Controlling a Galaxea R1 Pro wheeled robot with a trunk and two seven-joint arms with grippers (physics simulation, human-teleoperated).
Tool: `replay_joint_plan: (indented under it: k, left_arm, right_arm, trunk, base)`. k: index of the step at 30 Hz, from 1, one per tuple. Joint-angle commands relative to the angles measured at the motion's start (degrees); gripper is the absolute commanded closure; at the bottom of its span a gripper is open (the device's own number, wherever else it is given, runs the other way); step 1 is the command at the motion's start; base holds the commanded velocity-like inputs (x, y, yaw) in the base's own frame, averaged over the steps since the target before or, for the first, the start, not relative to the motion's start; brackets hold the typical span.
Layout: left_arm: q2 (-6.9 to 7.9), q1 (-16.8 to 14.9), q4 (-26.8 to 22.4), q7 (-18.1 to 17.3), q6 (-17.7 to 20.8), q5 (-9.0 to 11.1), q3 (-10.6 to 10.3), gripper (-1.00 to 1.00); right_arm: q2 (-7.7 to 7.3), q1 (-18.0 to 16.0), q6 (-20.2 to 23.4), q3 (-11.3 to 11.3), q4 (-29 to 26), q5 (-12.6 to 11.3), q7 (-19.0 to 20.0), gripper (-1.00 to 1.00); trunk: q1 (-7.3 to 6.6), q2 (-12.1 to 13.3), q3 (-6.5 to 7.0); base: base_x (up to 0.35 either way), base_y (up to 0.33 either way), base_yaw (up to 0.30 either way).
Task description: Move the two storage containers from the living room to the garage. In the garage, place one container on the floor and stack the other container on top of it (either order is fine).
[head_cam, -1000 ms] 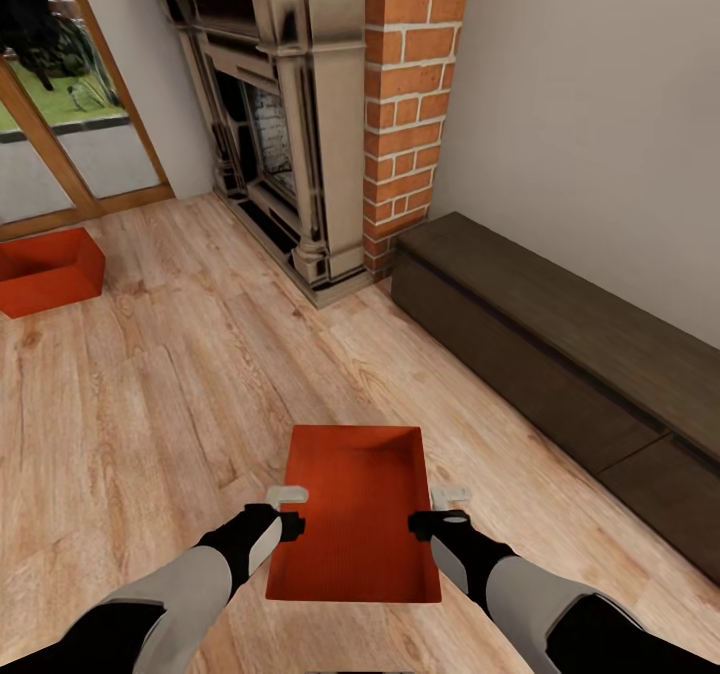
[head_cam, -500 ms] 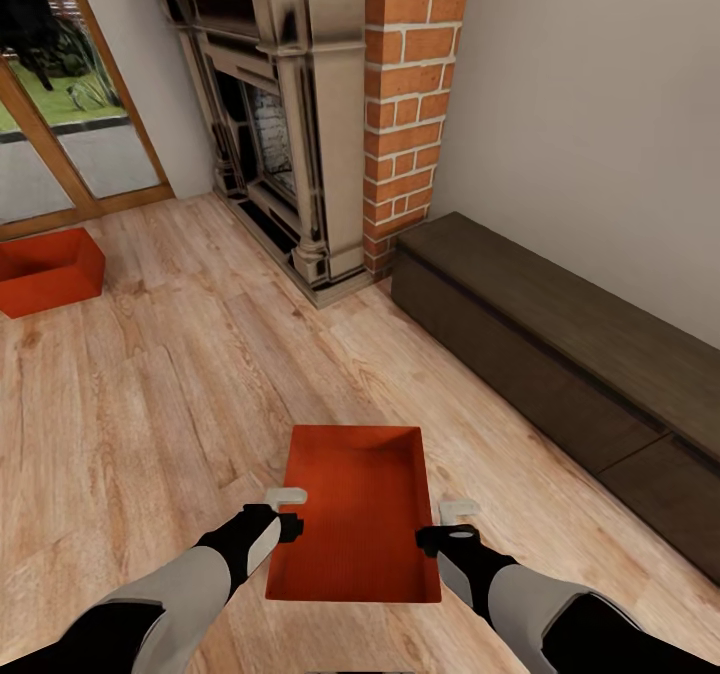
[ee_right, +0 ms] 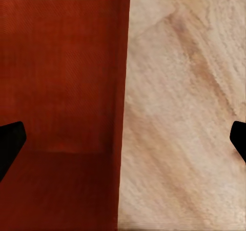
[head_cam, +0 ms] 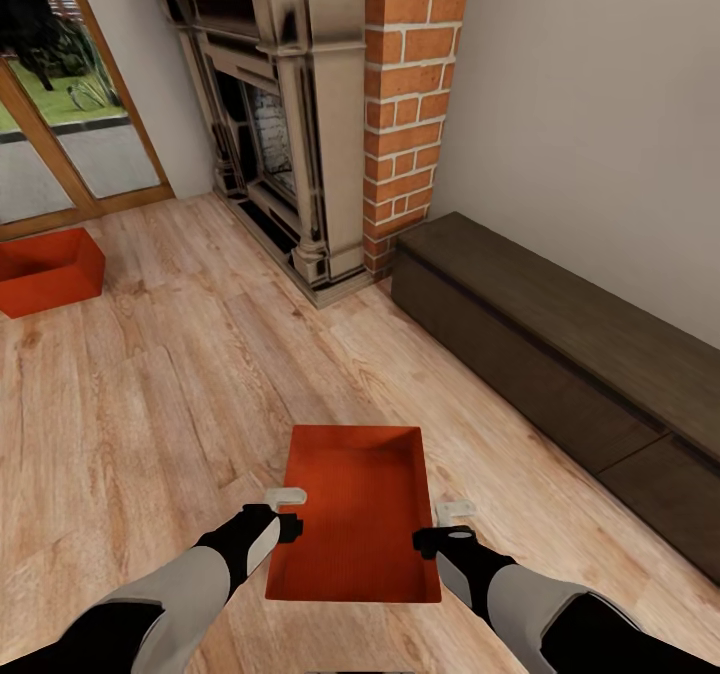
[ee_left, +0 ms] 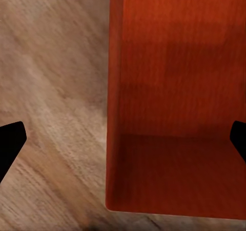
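Head view, living room: I stand over the nearer storage container [head_cam: 358,514], which sits open side up on the wood-plank floor [head_cam: 150,394], while my two arms bracket its long walls. My left gripper [head_cam: 289,512] hangs at the left wall, my right gripper [head_cam: 446,521] at the right wall. In the last second the right one has slid a little back toward me, still astride the rim; the left one and the bin have stayed put. I read that as lining up for a two-sided pinch, not a lift: the bin is still on the floor and no carry has begun.

Both pairs of jaws stand wide apart. In the left wrist view the dark fingertips [ee_left: 11,143] straddle the container's left wall [ee_left: 115,113], one outside over wood, one inside over the red bottom; in the right wrist view the fingertips [ee_right: 10,141] straddle the right wall the same way.

The bin's long axis runs straight away from me, its far short end pointing toward the fireplace [head_cam: 290,134] and brick column [head_cam: 405,104]. The second storage container [head_cam: 45,272] waits well apart at far left, near the glass door [head_cam: 60,124]. A dark low cabinet [head_cam: 560,354] lines the right wall.
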Motion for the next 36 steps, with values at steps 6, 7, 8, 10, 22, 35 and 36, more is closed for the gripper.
replay_joint_plan:
  k: [6, 7, 8, 10, 22, 35, 36]
  left_arm:
    - [0.08, 0.0, -0.1, 0.2, 0.4, 0.3, 0.0, -1.00]
    - [0.11, 0.0, -0.1, 0.2, 0.4, 0.3, 0.0, -1.00]
    - [0.13, 0.0, -0.1, 0.2, 0.4, 0.3, 0.0, -1.00]
    - [0.15, 0.0, -0.1, 0.2, 0.4, 0.3, 0.0, -1.00]
    - [0.16, 0.0, -0.1, 0.7, 0.4, 0.1, 0.0, -1.00]
    - [0.34, 0.0, 0.0, 0.7, 0.4, -0.1, -0.1, -1.00]
    - [0.34, 0.0, 0.0, 0.7, 0.4, -0.1, -0.1, -1.00]
  right_arm:
    - [-0.03, 0.0, 1.4, 0.5, -0.1, -0.7, 0.4, -1.00]
    - [-0.01, 0.0, 1.4, 0.5, -0.1, -0.7, 0.5, -1.00]
    - [0.01, 0.0, 1.4, 0.5, -0.1, -0.7, 0.5, -1.00]
    - [0.02, 0.0, 1.4, 0.5, -0.1, -0.7, 0.5, -1.00]
    - [0.01, 0.0, 1.4, 0.5, -0.1, -0.8, 1.3, -1.00]
    - [-0.06, 0.0, 0.8, 0.4, -0.2, -0.4, 1.3, -1.00]
    - [-0.06, 0.0, 0.8, 0.4, -0.2, -0.3, 1.3, -1.00]
  trunk:
    - [-0.01, 0.0, -0.03]
    - [-0.01, 0.0, -0.03]
    - [-0.01, 0.0, -0.03]
    - [-0.01, 0.0, -0.03]
    - [-0.01, 0.0, -0.03]
    - [-0.01, 0.0, -0.03]
    - [-0.01, 0.0, -0.03]
  base:
    - [0.000, 0.000, 0.000]
    - [0.000, 0.000, 0.000]
    - [0.000, 0.000, 0.000]
    - [0.000, 0.000, 0.000]
    - [0.000, 0.000, 0.000]
    - [0.000, 0.000, 0.000]
    - [0.000, 0.000, 0.000]
